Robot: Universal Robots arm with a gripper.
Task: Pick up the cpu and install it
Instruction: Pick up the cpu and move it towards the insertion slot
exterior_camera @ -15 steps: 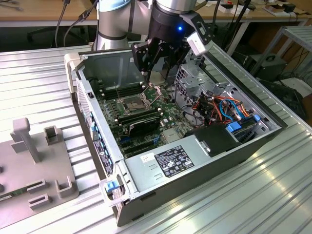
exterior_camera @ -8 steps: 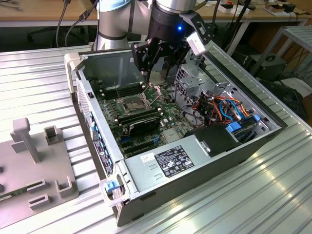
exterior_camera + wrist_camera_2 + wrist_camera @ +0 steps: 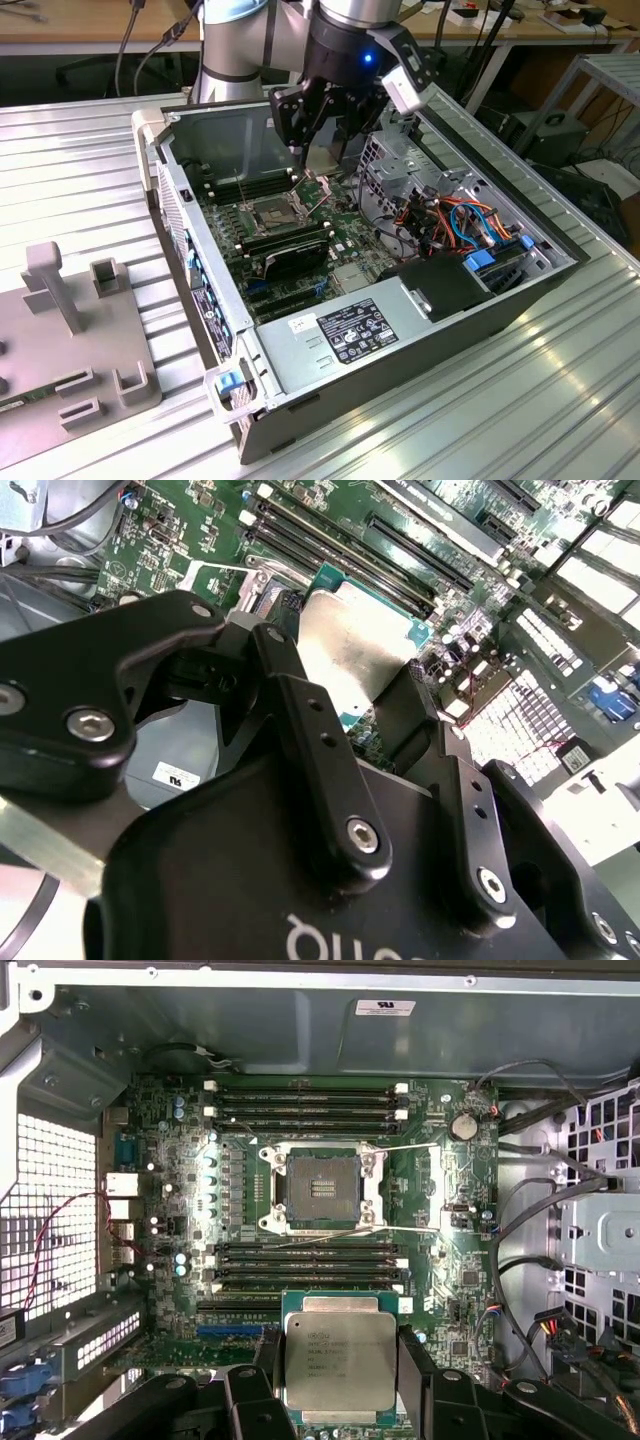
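Inside the open computer case (image 3: 190,235), up over the green board (image 3: 450,1260): one cpu (image 3: 338,1362), squeezed flat between the two fingers of the one tool (image 3: 350,690). Picked up, so half done. Not put in yet. One socket (image 3: 323,1188), mid-board, open and bare, well apart from the cpu.

Cpu (image 3: 338,1358), clamped between the jaws: dull silver-grey metal lid, matt and faintly streaked, seated on a teal-green board edge.
Gripper (image 3: 340,1368): black links, smooth satin finish, with bright metal screw heads (image 3: 362,835).
Motherboard (image 3: 440,1250), below the jaws: green laminate with a slight sheen.
Socket (image 3: 322,1188), beyond the jaws: dark centre, shiny bare-metal frame.
Case (image 3: 250,1030), surrounding the jaws: grey sheet metal, matt.
Table (image 3: 90,180), well apart from the jaws: ribbed pale metal, reflective.
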